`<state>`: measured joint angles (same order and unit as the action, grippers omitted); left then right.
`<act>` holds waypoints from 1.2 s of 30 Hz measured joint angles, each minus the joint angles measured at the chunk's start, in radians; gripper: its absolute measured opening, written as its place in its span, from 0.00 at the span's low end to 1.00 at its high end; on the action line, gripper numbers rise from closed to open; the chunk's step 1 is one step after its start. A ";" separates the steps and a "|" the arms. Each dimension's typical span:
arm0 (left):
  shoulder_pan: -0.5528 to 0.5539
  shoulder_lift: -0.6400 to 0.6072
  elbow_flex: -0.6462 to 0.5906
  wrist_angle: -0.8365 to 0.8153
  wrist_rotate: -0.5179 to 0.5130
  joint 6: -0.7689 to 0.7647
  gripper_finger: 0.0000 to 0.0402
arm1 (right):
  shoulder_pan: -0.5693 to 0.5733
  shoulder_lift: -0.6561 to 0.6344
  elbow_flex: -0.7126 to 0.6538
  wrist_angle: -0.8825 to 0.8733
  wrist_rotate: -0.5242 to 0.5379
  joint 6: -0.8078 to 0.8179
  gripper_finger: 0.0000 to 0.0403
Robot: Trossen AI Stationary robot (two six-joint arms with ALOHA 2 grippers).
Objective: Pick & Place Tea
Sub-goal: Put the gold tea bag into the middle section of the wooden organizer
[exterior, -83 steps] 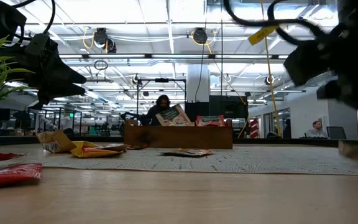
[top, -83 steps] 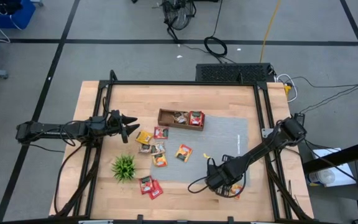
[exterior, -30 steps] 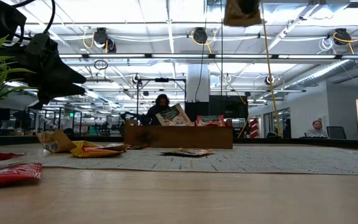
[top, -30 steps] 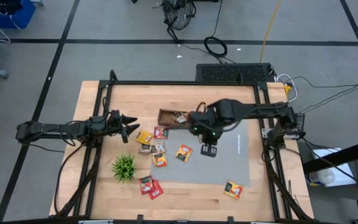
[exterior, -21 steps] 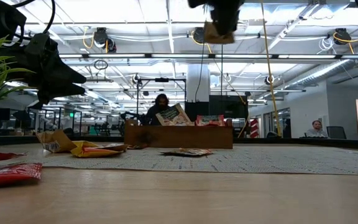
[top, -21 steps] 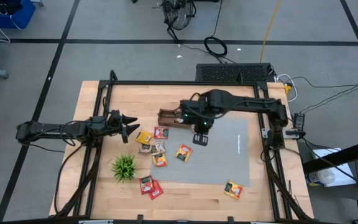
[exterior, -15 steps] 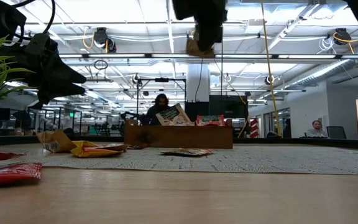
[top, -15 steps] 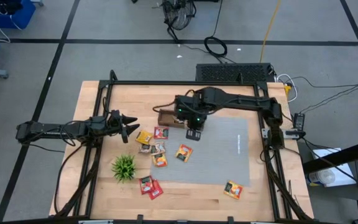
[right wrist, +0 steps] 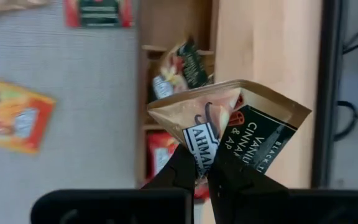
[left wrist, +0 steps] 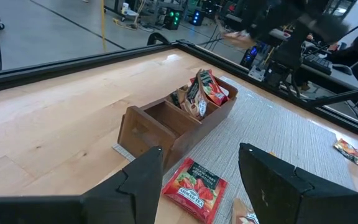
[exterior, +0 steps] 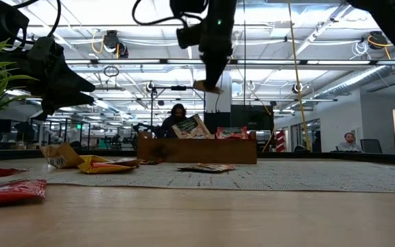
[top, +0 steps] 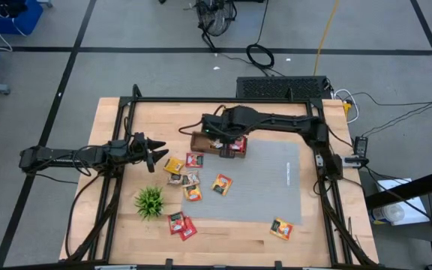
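The right gripper (right wrist: 205, 163), jaws pinched on one corner of a cinnamon tea packet (right wrist: 232, 121), hangs over the wooden tray (top: 217, 144) – released off-centre, it could catch the rim and land on the counter (top: 126, 225) – left gripper (top: 154, 151) waits wide.

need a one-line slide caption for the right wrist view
Right gripper shut on a tan-and-black tea packet, held above the wooden tray that already holds packets.

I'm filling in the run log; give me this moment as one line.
right gripper: shut on tea packet, above tray | left gripper: open, waiting at table's left | loose packets: on mat and bare table
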<state>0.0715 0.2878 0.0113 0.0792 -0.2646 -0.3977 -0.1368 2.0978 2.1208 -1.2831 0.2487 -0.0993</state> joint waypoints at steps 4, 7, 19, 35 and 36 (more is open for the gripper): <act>0.000 0.000 0.000 0.000 0.000 0.000 0.53 | 0.008 0.037 0.000 0.053 0.071 -0.039 0.03; 0.000 0.000 0.000 0.000 0.000 0.000 0.53 | 0.010 0.060 0.000 0.104 0.116 -0.065 0.03; 0.000 0.000 0.000 0.000 0.000 0.000 0.53 | 0.059 0.127 -0.078 0.138 0.200 -0.030 0.03; 0.000 0.000 0.000 0.000 0.000 0.000 0.53 | 0.073 0.128 -0.200 0.342 0.298 -0.102 0.03; 0.000 0.000 0.000 0.000 0.000 0.000 0.53 | 0.073 0.128 -0.200 0.347 0.298 -0.102 0.03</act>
<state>0.0715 0.2878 0.0113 0.0792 -0.2644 -0.3977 -0.0639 2.2253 1.9213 -0.9357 0.5468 -0.2012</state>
